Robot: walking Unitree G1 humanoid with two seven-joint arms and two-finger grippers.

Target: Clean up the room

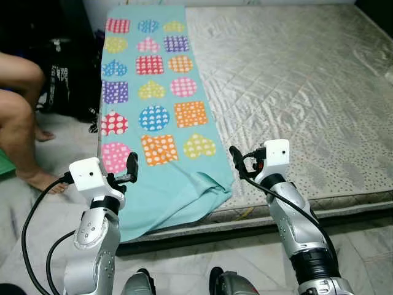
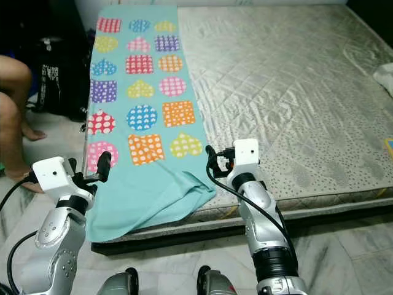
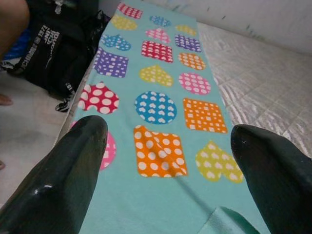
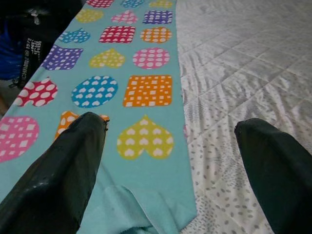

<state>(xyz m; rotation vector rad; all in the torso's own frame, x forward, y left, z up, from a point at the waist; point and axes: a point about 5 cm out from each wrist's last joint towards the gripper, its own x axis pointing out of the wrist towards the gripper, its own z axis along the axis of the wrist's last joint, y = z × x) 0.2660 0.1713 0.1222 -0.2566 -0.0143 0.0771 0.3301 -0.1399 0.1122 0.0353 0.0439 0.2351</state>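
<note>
A turquoise blanket (image 1: 153, 117) patterned with coloured shapes is lying along the mattress (image 1: 295, 92) at its nine o'clock edge, near end rumpled and drooping; the left hand (image 1: 130, 167), spread wide, is hovering over that end; the right hand (image 1: 238, 163), likewise spread, is hanging just at three o'clock of it; a person's legs (image 1: 21, 123) are waiting at nine o'clock.

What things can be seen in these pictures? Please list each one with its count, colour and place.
Turquoise fabric blanket with coloured hearts, circles and squares: one, laid along the mattress's left side, near end rumpled and hanging over the edge.
Grey quilted mattress: one, low on the floor.
Black fabric backpack with white lettering: one, on the floor left of the mattress.
Pale marble floor: around the mattress.
Person's bare legs: two, far left.
Left end effector: black fingers, open, over the blanket's near end.
Right end effector: black fingers, open, at the blanket's right edge.
</note>
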